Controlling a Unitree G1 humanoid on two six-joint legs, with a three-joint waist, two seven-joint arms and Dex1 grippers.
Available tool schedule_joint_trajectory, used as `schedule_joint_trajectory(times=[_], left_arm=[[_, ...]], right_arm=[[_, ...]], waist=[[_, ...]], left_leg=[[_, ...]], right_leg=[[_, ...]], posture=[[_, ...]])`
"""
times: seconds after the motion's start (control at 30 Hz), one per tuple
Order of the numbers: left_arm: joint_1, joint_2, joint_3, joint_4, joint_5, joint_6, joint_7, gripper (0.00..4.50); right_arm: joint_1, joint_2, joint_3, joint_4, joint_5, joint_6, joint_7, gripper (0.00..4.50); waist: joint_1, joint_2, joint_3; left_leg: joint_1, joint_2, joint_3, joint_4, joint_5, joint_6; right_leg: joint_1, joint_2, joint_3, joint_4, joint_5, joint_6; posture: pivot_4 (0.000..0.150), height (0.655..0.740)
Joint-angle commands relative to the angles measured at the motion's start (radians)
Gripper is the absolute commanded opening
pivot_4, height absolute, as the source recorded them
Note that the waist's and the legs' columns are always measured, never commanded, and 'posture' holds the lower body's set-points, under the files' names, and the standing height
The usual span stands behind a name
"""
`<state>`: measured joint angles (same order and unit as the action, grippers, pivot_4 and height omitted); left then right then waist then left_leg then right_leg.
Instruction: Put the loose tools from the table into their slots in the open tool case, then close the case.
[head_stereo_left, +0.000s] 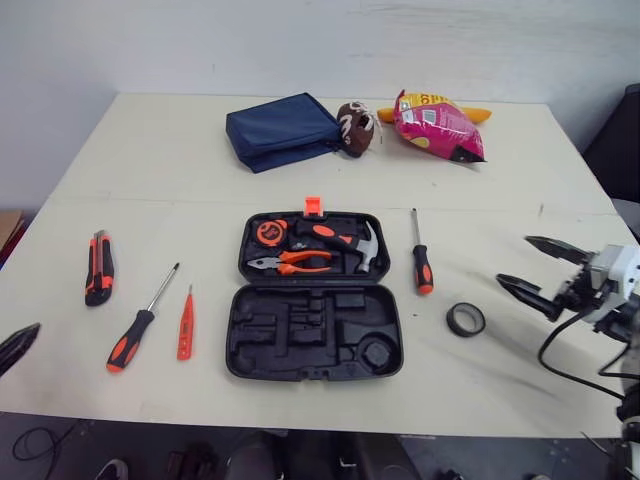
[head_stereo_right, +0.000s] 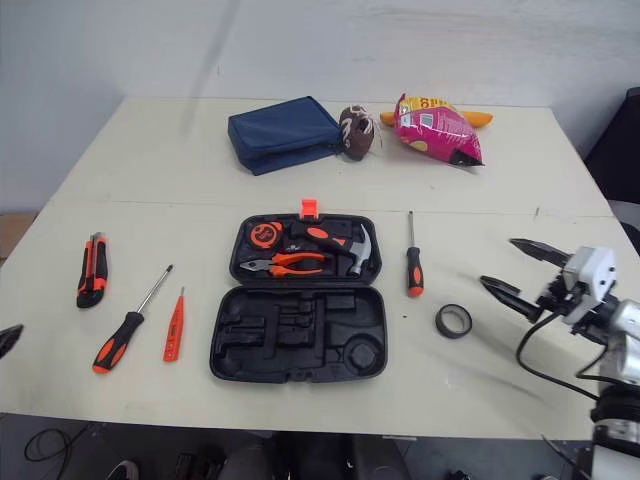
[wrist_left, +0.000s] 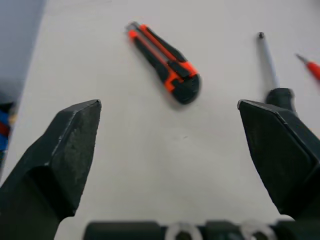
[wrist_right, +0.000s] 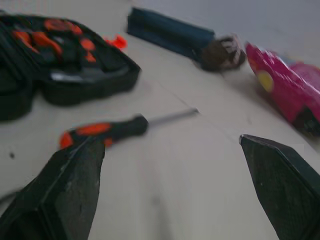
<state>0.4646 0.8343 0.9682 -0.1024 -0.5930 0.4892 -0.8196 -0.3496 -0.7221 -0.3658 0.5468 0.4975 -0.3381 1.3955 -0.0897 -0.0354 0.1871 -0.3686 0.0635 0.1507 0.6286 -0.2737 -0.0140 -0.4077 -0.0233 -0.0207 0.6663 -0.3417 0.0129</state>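
The right pincer (head_stereo_left: 537, 268), spread and empty, hovers right of the open tool case (head_stereo_left: 315, 340), a tape roll (head_stereo_left: 465, 319) and a screwdriver (head_stereo_left: 423, 268), shaft pointing away, lying between them; the left pincer (wrist_left: 169, 105), also spread, faces a knife (wrist_left: 165, 62) left of the case.

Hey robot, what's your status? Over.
Left hand and right hand open, empty. Case open; knife, two screwdrivers, tester, tape roll loose on table. Pouch and snack bag beyond case, not blocking.
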Motion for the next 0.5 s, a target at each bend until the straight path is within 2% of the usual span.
schedule_joint_trajectory(times=[0.03,0.2,0.3,0.5], left_arm=[[0.021,0.036,-0.046,-0.163,-0.047,0.227,0.074,4.43],[-0.073,0.028,-0.106,-0.291,-0.099,0.420,0.210,4.43],[-0.113,0.032,-0.182,-0.320,-0.047,0.500,0.303,4.43],[-0.242,0.015,-0.345,-0.357,-0.087,0.605,0.345,4.43]], right_arm=[[-0.019,0.053,0.068,-0.245,0.099,0.096,0.031,4.50],[0.010,0.098,0.138,-0.436,0.159,0.190,0.045,4.50],[0.044,0.143,0.176,-0.540,0.186,0.218,0.028,4.50],[0.098,0.173,0.220,-0.614,0.163,0.202,0.036,4.50]], waist=[[0.002,0.001,0.000],[0.016,0.000,0.000],[0.022,0.000,0.000],[0.032,0.000,0.000]], left_leg=[[0.000,0.000,0.000,0.000,0.000,0.000],[-0.001,0.000,-0.002,0.001,0.000,0.001],[-0.001,0.000,-0.002,0.001,-0.001,0.002],[-0.001,-0.001,-0.002,0.001,-0.001,0.002]], right_leg=[[0.000,0.000,0.000,0.000,0.000,0.000],[0.000,0.000,0.000,0.001,0.000,0.000],[0.000,0.000,-0.001,-0.001,0.000,0.000],[0.001,-0.001,0.000,0.000,0.000,0.000]], posture=[[0.150,0.7400],[0.150,0.7400],[0.150,0.7400],[0.150,0.7400]])
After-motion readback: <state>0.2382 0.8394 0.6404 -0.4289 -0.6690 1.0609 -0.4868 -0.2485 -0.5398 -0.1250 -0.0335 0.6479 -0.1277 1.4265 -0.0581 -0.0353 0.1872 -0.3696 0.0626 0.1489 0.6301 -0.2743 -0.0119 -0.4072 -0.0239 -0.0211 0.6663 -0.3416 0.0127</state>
